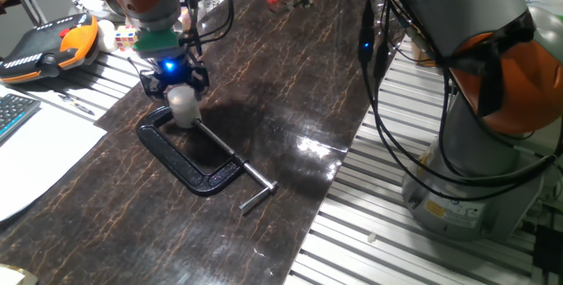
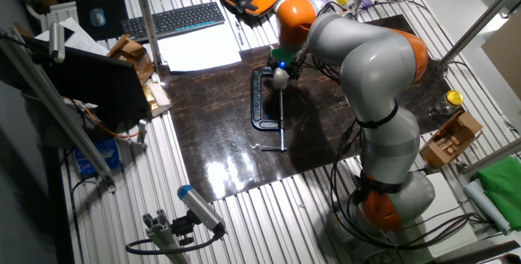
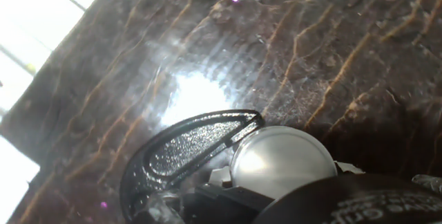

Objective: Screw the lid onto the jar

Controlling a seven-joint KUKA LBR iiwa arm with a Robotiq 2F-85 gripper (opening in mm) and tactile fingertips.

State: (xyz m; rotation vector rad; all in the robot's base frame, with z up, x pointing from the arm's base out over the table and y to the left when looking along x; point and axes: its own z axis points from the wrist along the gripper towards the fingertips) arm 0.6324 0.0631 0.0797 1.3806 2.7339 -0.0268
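Your arm (image 2: pixel 366 77) reaches across the dark marbled bench mat (image 1: pixel 290 83) toward its far-left corner as one fixed view shows it, and the wrist hangs straight down over the work.

The black C-clamp (image 1: pixel 189 157) lies flat on the mat near that corner. Its screw handle (image 1: pixel 257 190) points toward the middle of the bench. The clamp appears to grip the jar at its fixed end, though the contact itself is hidden.

The gripper (image 1: pixel 176 87), lit blue, sits directly above the jar (image 1: pixel 183 105), a small whitish cylinder standing upright inside the clamp's frame. In the hand view a pale round top (image 3: pixel 283 162) fills the lower middle, beside the curved clamp arm (image 3: pixel 190 148); you are looking at the lid from above, I judge, already resting on the jar.

Jaw state: partly shut. No hold on the lid is confirmed.

Risks from here:
- A lid seated tilted would cross-thread once rotation starts.
- A weak clamp grip would let the jar spin with the lid.
- An off-centre grasp would drag the jar sideways against the clamp.
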